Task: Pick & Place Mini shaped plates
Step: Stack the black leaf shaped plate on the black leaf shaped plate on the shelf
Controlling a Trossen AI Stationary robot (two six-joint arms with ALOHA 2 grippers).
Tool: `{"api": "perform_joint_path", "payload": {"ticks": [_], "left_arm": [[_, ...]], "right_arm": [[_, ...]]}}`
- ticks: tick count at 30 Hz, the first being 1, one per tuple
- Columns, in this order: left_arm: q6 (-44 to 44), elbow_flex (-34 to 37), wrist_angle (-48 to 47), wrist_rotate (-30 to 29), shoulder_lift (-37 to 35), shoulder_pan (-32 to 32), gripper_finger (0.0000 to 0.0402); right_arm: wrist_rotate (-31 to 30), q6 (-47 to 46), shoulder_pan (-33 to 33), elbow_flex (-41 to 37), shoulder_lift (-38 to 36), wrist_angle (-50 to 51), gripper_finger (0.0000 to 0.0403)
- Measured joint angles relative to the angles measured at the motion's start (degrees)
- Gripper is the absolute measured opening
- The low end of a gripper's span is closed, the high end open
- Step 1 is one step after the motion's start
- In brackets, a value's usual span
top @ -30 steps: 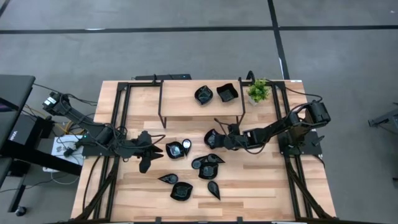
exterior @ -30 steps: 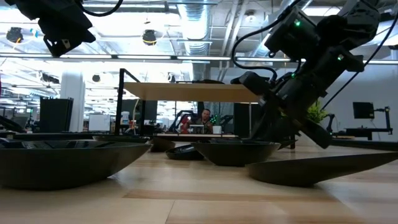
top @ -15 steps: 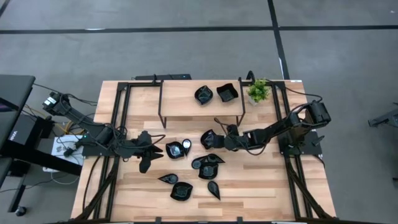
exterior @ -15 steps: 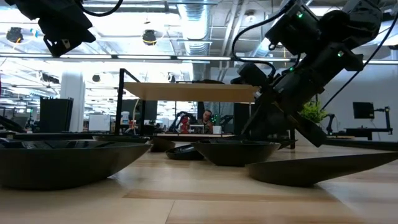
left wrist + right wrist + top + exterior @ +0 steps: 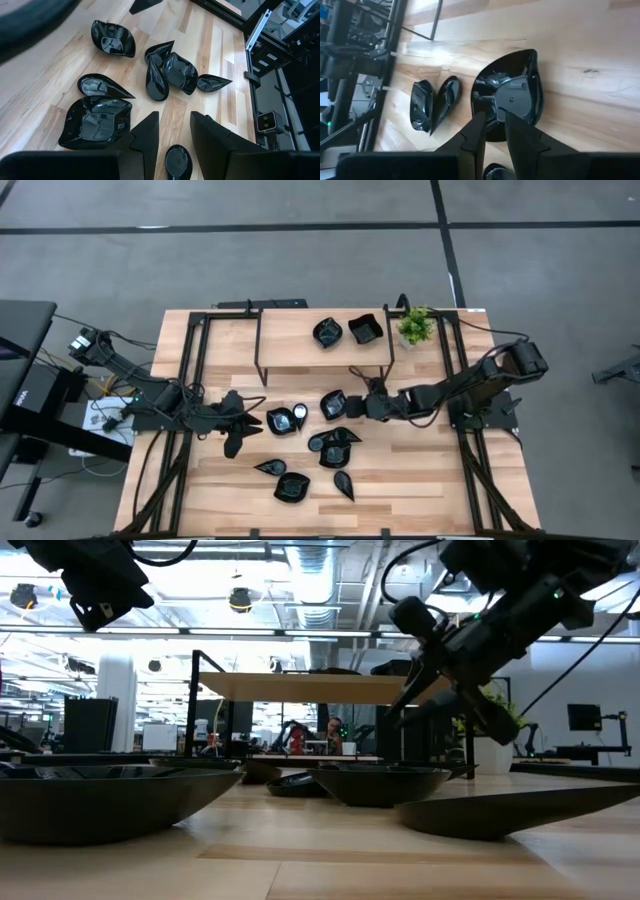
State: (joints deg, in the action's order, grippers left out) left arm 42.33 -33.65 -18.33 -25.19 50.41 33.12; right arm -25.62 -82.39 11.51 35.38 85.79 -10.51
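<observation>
Right wrist view, plate (image 5: 512,97) on the table in front of right gripper (image 5: 492,120)

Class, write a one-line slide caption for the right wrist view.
Right gripper hovers near a glossy black leaf-shaped plate on the wooden table.

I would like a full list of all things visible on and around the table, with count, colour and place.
shelf plates: two, black, on the raised shelf.
table plates: about eight, black, clustered mid-table.
other table plate: one, black, in front of the shelf.
potted plant: one, green, beside the shelf's right end.
table: one, light wood.
left gripper: open, left of the cluster.
right gripper: nearly shut, empty, near the other table plate.
</observation>
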Motion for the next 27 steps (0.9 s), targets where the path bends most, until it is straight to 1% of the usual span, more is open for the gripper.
{"api": "perform_joint_path", "payload": {"ticks": [4, 7, 10, 16, 19, 23, 27], "left_arm": [[0.0, 0.0, 0.0, 0.0, 0.0, 0.0, 0.0113], [0.0, 0.0, 0.0, 0.0, 0.0, 0.0, 0.0113], [0.0, 0.0, 0.1, 0.0, 0.0, 0.0, 0.0113], [0.0, 0.0, 0.4, 0.0, 0.0, 0.0, 0.0113], [0.0, 0.0, 0.4, 0.0, 0.0, 0.0, 0.0113], [0.0, 0.0, 0.4, 0.0, 0.0, 0.0, 0.0113], [0.0, 0.0, 0.4, 0.0, 0.0, 0.0, 0.0113]], "right_arm": [[0.1, -0.6, 0.0, 0.0, -0.8, 3.0, 0.0075], [0.9, -1.5, 0.0, 0.0, -0.7, 5.4, 0.0089], [1.9, -2.1, 0.0, 0.0, -0.2, 6.4, 0.0115], [1.9, -2.2, -0.6, 0.0, -0.2, 6.3, 0.0182], [1.8, -2.2, -1.2, 0.0, -0.2, 6.5, 0.0204], [1.8, -2.0, -1.6, 0.0, -0.2, 6.7, 0.0209], [1.0, -1.7, -1.6, 0.0, 1.0, 7.0, 0.0200]]}}
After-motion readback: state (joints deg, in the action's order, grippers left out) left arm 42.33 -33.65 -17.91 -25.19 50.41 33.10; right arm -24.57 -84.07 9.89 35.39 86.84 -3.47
